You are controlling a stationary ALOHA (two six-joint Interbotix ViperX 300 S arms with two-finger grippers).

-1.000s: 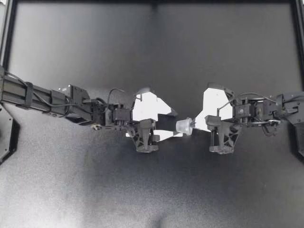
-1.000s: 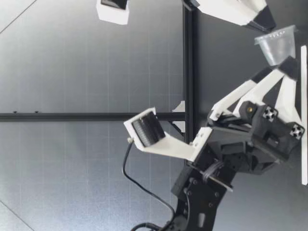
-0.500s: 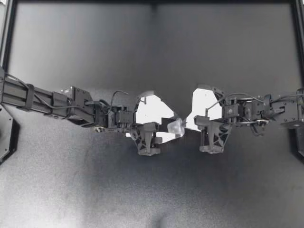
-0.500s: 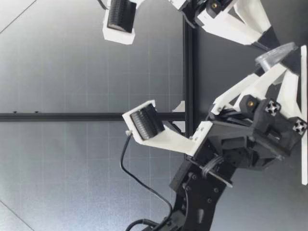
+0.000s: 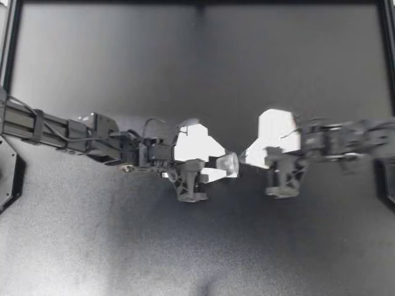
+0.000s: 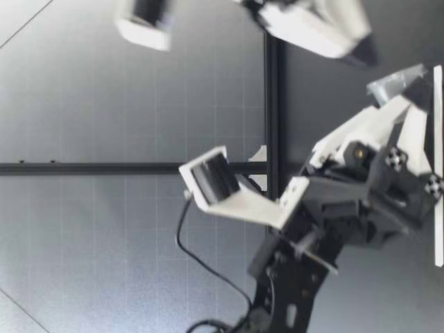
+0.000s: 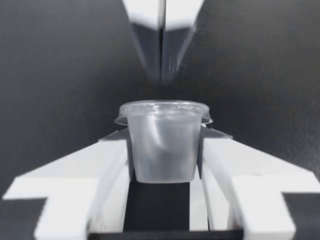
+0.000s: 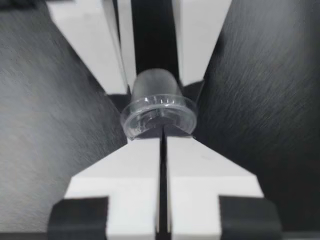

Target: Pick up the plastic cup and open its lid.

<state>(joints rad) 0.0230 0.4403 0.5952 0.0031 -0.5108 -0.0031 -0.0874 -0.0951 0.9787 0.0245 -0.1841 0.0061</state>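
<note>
Dark, matte desk (image 5: 123,246) fills the top view, with a black frame along its far edge and sides. My left gripper (image 5: 220,163) reaches in from the left edge to about the middle of the desk. It is closed on the cup (image 5: 229,164), which lies on its side between the fingers with its mouth turned toward my right gripper (image 5: 245,156).

From the left wrist, both white fingers (image 7: 112,162) press the clear cup (image 7: 162,147) from two sides, base toward the camera. The lid (image 7: 163,108) sits on the rim at the cup's end away from the camera. Just ahead of it hangs the right gripper (image 7: 162,75), its two fingers pressed flat together.

From the right wrist, that gripper's (image 8: 162,142) fingers show only a thin seam between them, and their tips are just short of the lid (image 8: 159,116). None of the lid is pinched in the seam. The cup (image 8: 154,85) runs away beyond the lid, between the left gripper's fingers (image 8: 200,45).

Across the desk at low height, the cup (image 6: 397,78) sits in the left gripper (image 6: 409,104), with the right gripper (image 6: 347,41) blurred above it.
</note>
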